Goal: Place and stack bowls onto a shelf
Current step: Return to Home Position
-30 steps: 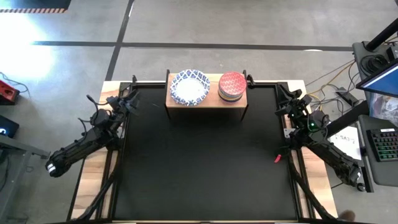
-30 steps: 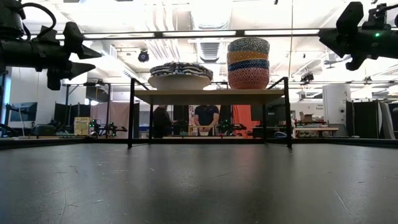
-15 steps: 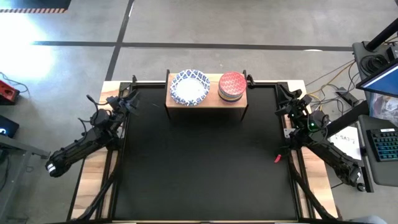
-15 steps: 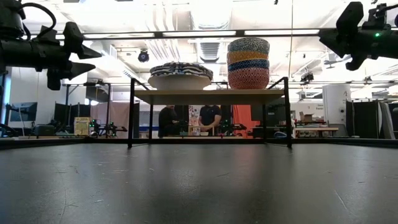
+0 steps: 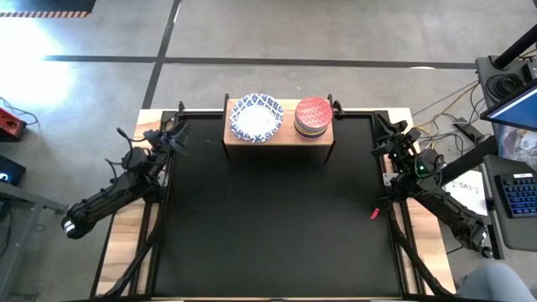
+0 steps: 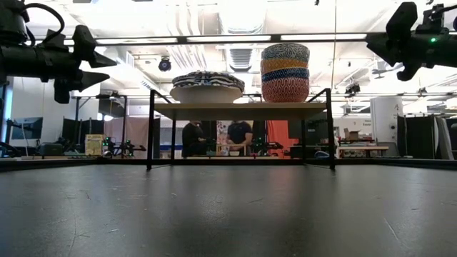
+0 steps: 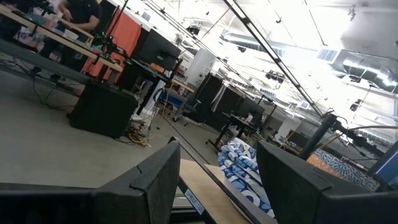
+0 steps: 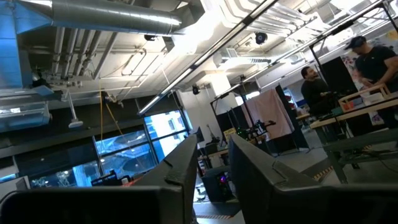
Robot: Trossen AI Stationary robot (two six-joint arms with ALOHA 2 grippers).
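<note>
A shelf [image 6: 239,110] is standing at the far end of a black mat [image 6: 228,214]. A stack of wide bowls [image 6: 208,86] is sitting on its left half, and a taller stack of small bowls [image 6: 285,71] on its right. The left gripper [image 6: 100,68] is hanging at upper left, the right gripper [image 6: 380,47] at upper right. Two people [image 6: 240,133] are standing beyond the shelf.

It was a robotics lab: behind the shelf [image 6: 239,109] stood workbenches [image 6: 360,149] with two people [image 6: 239,133], high above it ran exposed ducts [image 8: 93,15] and strip lights [image 6: 214,38], and beyond it stretched taped concrete floor [image 5: 336,33].
</note>
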